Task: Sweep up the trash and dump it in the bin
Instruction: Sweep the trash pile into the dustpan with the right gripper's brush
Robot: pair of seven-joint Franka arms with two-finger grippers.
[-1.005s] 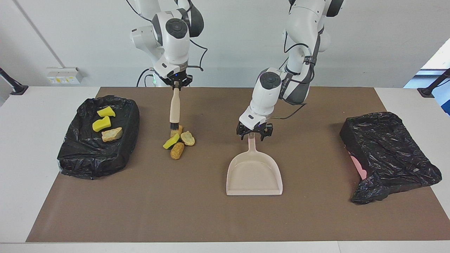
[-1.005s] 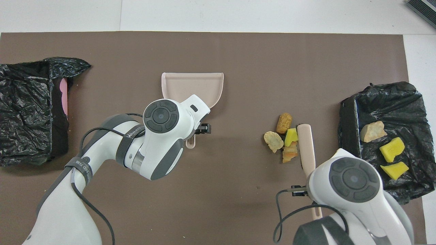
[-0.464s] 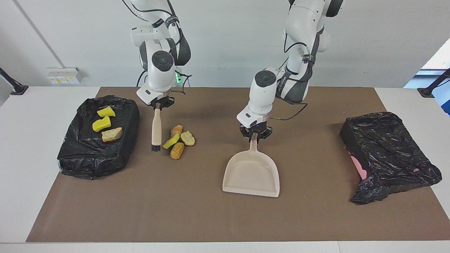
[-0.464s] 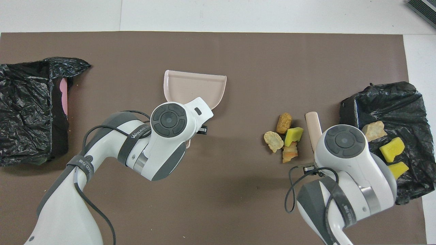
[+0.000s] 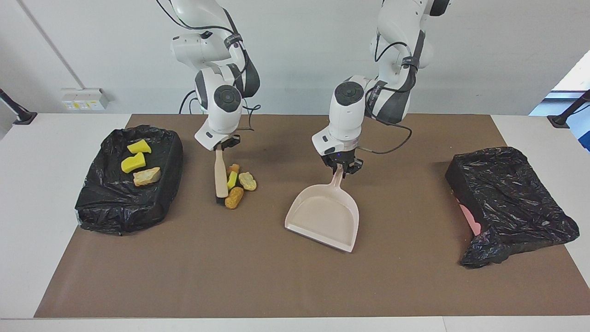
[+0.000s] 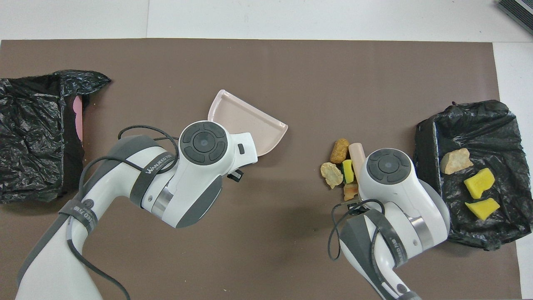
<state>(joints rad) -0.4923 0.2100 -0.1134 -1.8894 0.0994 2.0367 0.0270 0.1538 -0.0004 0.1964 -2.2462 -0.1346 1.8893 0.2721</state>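
Right end effector (image 5: 223, 146) grips brush (image 5: 221, 179) against trash (image 5: 238, 184); left end effector (image 5: 341, 167) grips tilted dustpan (image 5: 323, 216).

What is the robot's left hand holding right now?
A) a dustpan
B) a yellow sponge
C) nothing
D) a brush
A: the left hand is shut on the handle of the beige dustpan, tilting it on the brown mat.

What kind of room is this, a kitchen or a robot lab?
Probably a robot lab: two white robot arms at a table with a brown mat, practising with a dustpan, a brush, and foam chunks.
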